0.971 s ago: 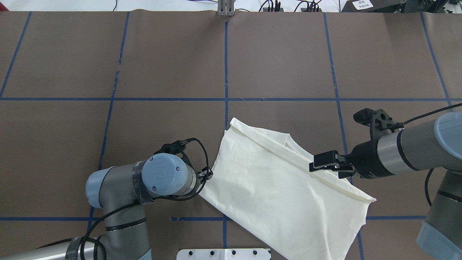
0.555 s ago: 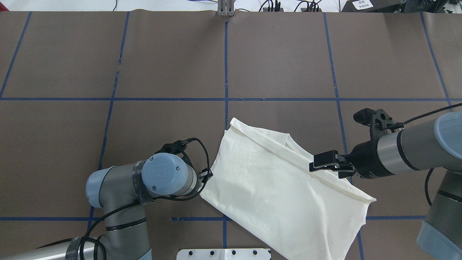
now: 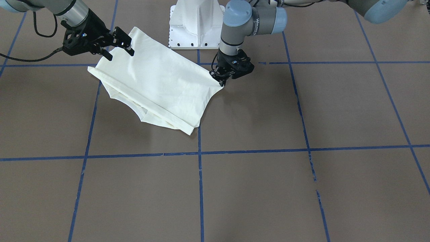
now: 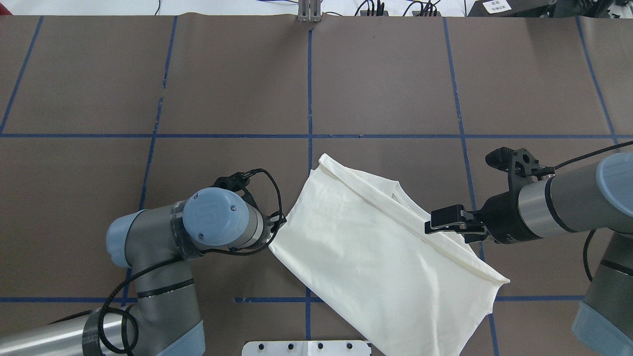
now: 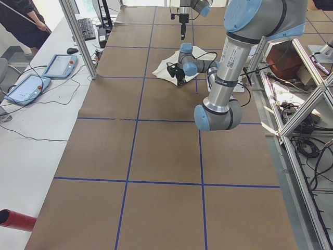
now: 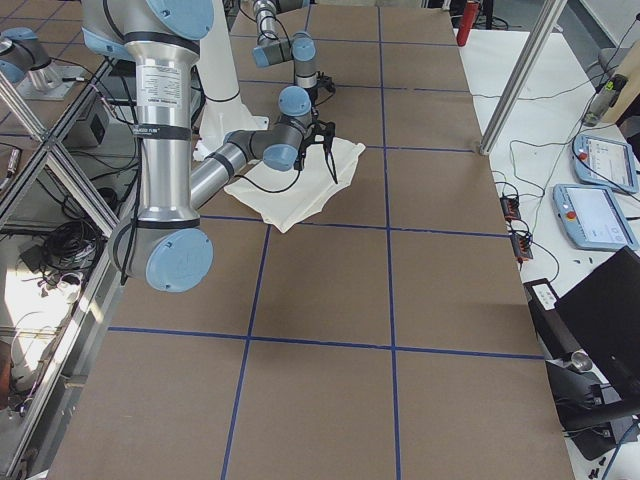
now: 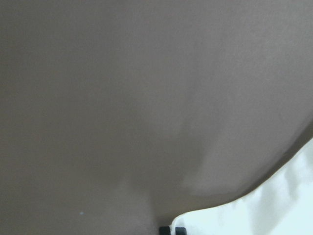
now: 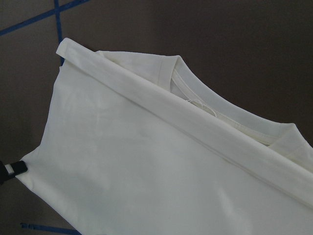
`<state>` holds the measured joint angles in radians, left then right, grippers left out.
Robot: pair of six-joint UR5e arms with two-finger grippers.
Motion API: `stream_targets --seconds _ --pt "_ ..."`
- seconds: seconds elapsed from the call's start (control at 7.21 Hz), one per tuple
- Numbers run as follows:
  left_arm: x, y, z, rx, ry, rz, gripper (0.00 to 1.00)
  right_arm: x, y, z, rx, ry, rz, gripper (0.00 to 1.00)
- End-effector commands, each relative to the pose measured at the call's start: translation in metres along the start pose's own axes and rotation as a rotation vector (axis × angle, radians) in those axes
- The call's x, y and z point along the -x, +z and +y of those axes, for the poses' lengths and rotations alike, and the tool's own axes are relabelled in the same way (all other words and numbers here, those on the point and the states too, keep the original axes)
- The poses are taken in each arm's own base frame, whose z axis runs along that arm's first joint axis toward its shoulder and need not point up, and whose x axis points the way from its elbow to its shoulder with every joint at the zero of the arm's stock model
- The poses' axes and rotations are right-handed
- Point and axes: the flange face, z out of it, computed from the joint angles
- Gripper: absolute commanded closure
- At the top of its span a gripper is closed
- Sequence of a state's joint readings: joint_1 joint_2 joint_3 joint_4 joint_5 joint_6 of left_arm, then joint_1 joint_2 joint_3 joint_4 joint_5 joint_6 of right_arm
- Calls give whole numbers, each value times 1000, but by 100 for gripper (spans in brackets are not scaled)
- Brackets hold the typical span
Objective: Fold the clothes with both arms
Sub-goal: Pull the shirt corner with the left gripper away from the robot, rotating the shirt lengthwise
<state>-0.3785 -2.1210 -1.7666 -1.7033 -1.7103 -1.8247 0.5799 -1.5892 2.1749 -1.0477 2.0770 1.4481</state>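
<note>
The cream long-sleeved T-shirt (image 4: 376, 252), folded into a slanted oblong with a plain side up, lies on the brown paper-covered counter (image 4: 222, 89), close to the white pedestal base (image 3: 196, 27). Its ribbed neckline (image 8: 220, 105) peeks out beside a folded band. The black two-finger left gripper (image 3: 221, 80) is pinched tight on a corner of the shirt, low at the counter. The black two-finger right gripper (image 3: 117, 47) hangs over the opposite edge, its fingers spread apart above the cloth. Blue tape lines (image 4: 310, 89) cross the counter in a grid.
</note>
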Motion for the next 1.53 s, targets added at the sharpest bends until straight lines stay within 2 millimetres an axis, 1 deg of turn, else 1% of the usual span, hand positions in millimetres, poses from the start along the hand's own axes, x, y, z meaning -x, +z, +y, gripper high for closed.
stream_targets --seconds 0.0,0.14,0.28,0.42,0.56,0.69,0.83,0.97,1.11,1.25,1.39 --pt "-11 9 -94 -113 -11 -24 100 -1 0 -1 -1 0 1 0" --pt "-30 19 -128 -149 -9 -29 100 -3 1 -3 -5 0 6 0" --pt "-40 28 -162 -178 3 -9 100 -6 4 -8 -11 6 15 0" --pt "-48 38 -192 -202 30 12 100 -1 6 -15 -20 6 7 0" --pt "-70 40 -217 -225 53 15 100 1 10 -18 -21 6 7 0" --pt "-101 37 -234 -242 69 29 100 3 10 -19 -28 5 5 0" --pt "-117 43 -252 -258 85 64 100 1 10 -21 -32 8 8 0" --pt "-125 50 -267 -270 113 88 100 0 11 -23 -40 11 12 0" --pt "-121 57 -278 -280 126 97 100 -2 13 -26 -44 15 17 0" --pt "-119 59 -280 -282 136 108 100 -4 14 -27 -51 18 22 0" --pt "-123 55 -279 -298 151 164 100 -5 15 -28 -51 18 24 0"
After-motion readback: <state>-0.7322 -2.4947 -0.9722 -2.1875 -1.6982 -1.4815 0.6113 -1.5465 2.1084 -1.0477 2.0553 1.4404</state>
